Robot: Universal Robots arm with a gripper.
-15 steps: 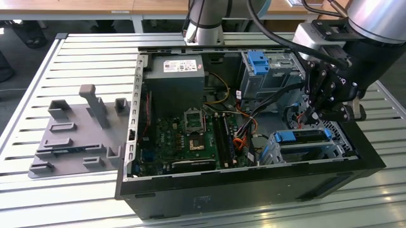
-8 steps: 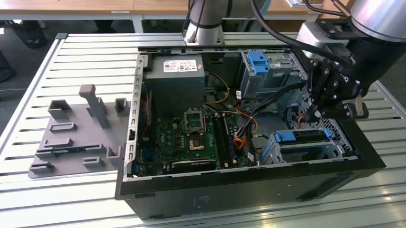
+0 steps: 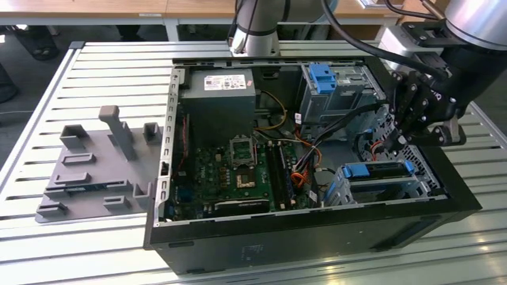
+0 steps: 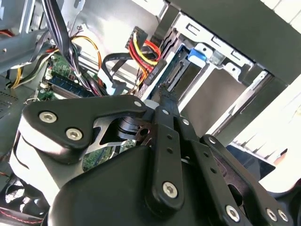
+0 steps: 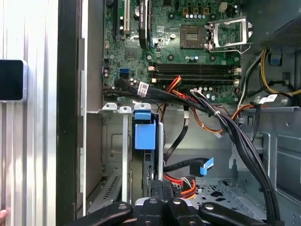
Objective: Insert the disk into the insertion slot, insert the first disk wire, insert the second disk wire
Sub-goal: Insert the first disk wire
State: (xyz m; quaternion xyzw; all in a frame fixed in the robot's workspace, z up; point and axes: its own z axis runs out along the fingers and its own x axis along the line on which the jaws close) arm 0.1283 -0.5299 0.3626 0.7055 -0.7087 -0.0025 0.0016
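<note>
Your hand was narrow, its two dark fingers drawn side by side with no gap you could see. Whether anything thin sat pinched between them was hidden by the hand's own linkages in both wrist views. The tips stood just beside a black connector on a bundle of red and yellow wires, but you could not tell whether they touched it.

Just past them, the disk lay inside the insertion slot, at the near end of the computer case on the exterior view's right. Only its blue caddy end and top edge were plain to see. A black cable with a blue plug lay close by.

Farther off stood the taller grey cage, with the motherboard toward the exterior view's left. The case rested on the slatted surface, near a grey fixture. The arm was cut off at the picture's edge.
</note>
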